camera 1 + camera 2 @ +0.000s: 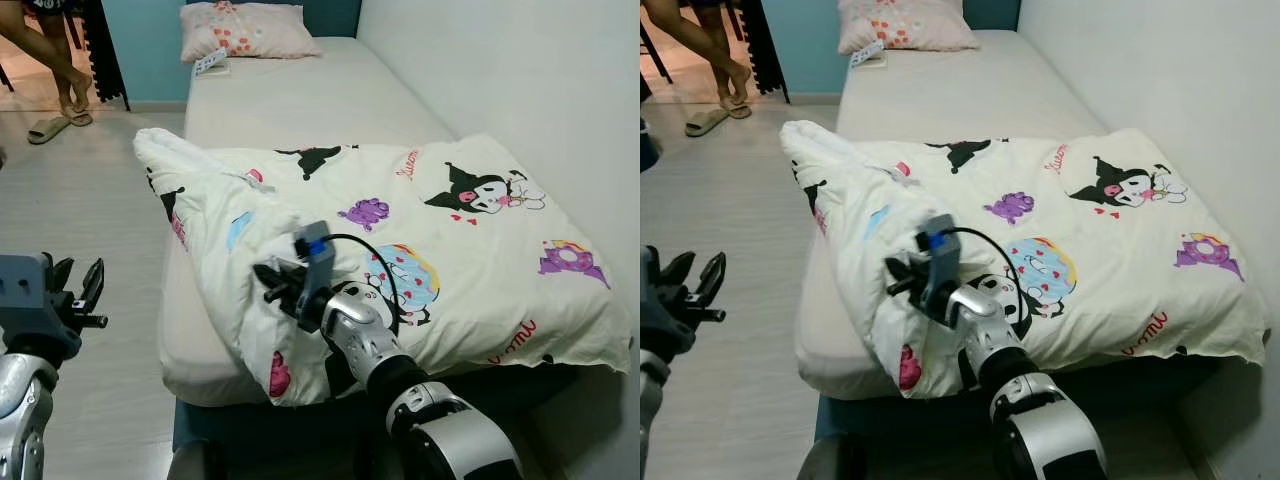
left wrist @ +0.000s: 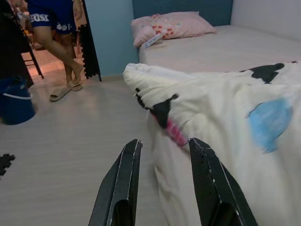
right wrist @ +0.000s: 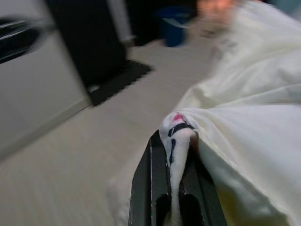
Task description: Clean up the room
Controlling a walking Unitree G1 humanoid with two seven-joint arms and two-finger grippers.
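- Your right gripper point(image 3: 171, 188) is clamping a fold of the blanket point(image 1: 420, 240), which is lying bunched across the bed point(image 1: 320, 100).
- Your left gripper point(image 2: 162, 179) is hanging unclenched, facing the blanket's floor-side edge.

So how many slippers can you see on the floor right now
2 at least: one slipper lying loose on the floor left of the bed, another slipper under the person's foot beside it. More may be out of frame.
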